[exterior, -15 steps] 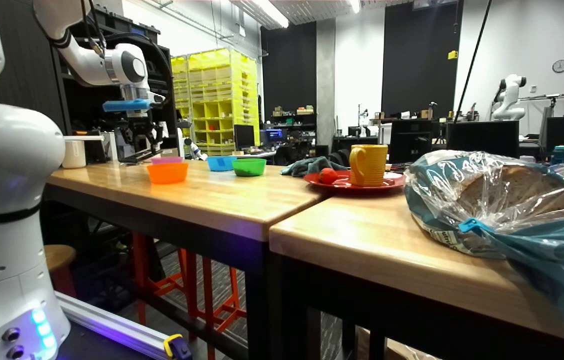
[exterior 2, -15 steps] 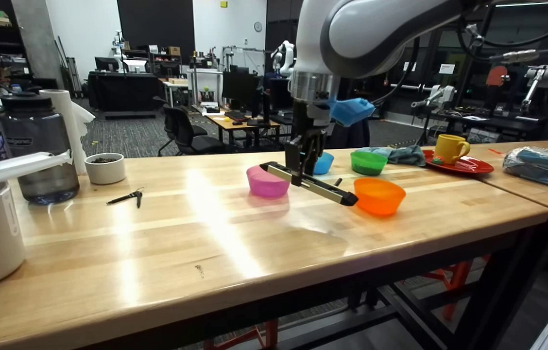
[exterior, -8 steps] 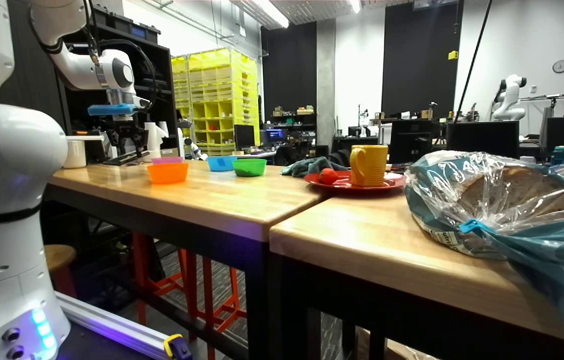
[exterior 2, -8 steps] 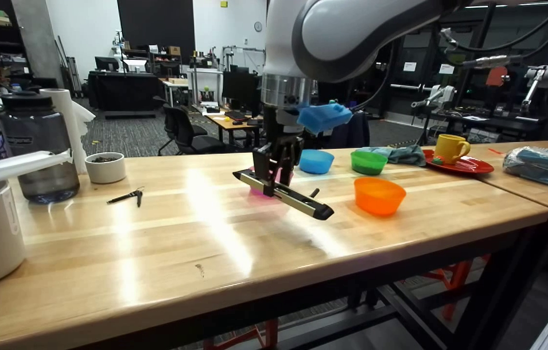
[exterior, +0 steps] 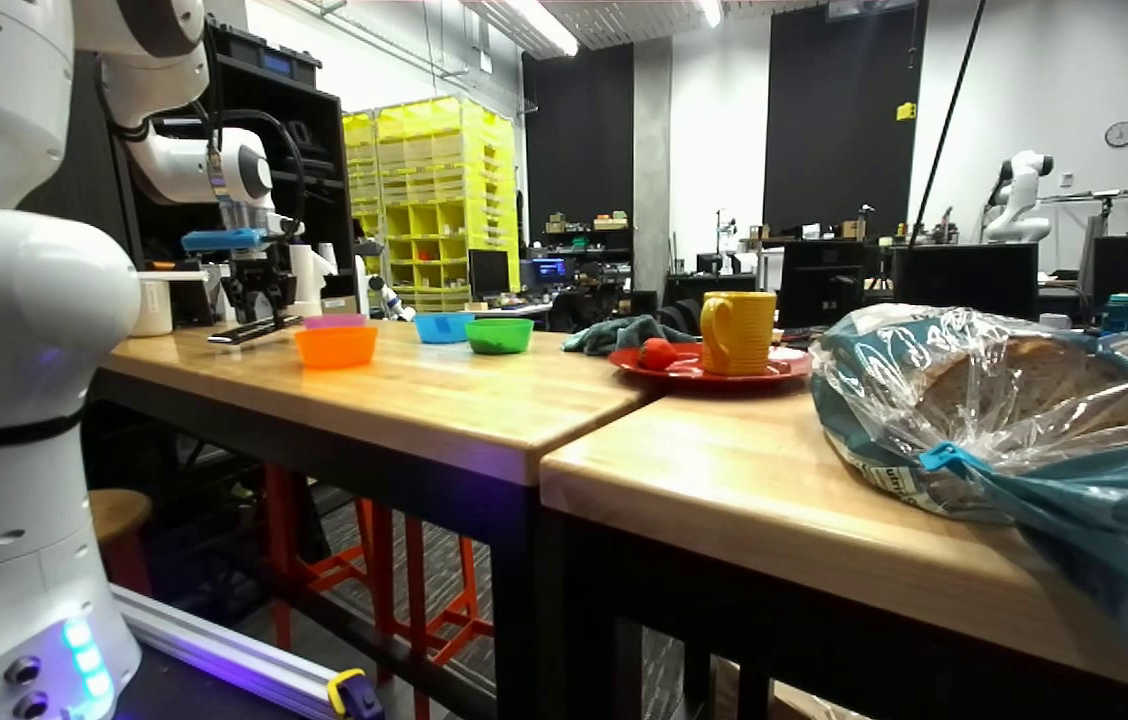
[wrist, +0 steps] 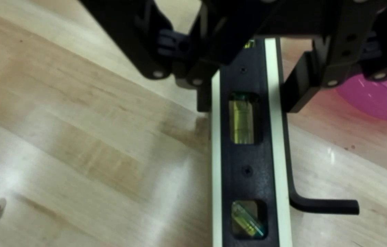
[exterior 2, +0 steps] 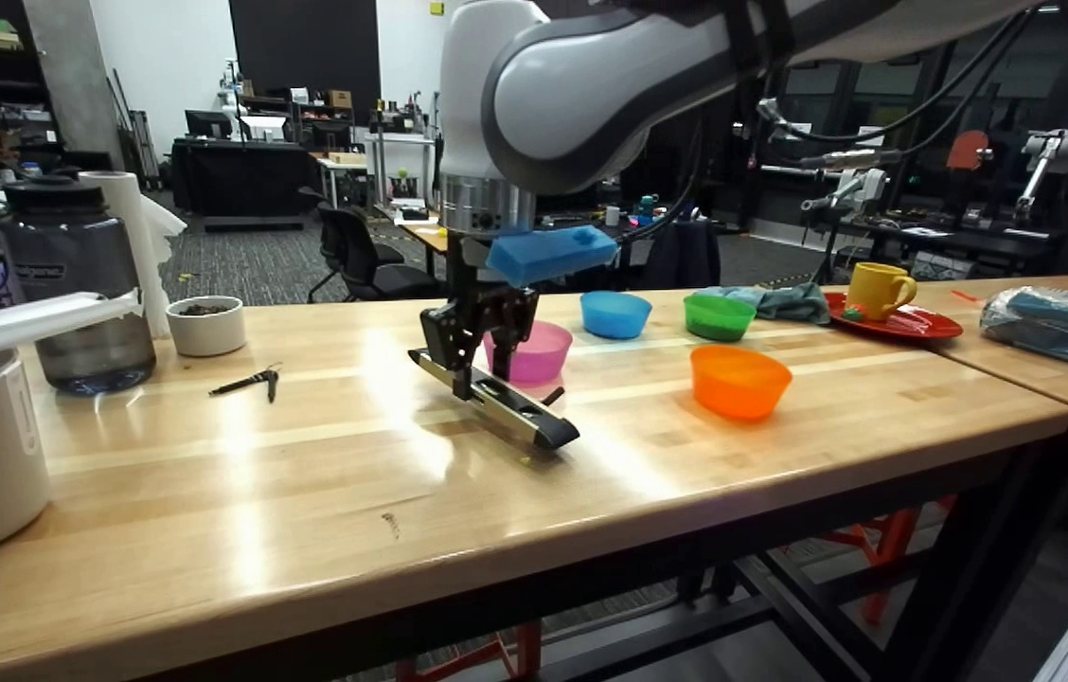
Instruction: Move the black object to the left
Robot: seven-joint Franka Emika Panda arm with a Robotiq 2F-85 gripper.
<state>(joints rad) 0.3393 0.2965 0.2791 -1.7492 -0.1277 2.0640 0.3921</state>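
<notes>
Through the wrist view I see my black two-fingered gripper [wrist: 248,97] gripping the slim black spirit level [wrist: 247,156] with pale long edges and yellow-green vials, a finger on either flank, and a bent black rod [wrist: 327,206] lying along the level's right-hand side. In an exterior view I have the level slantwise on or just above the pale wooden table [exterior 2: 307,502]; which of the two, I cannot tell. The translucent pink round bowl [exterior 2: 543,353] is just beside it, on the rod's side, and the translucent orange round bowl [exterior 2: 740,384] sits farther to the right.
</notes>
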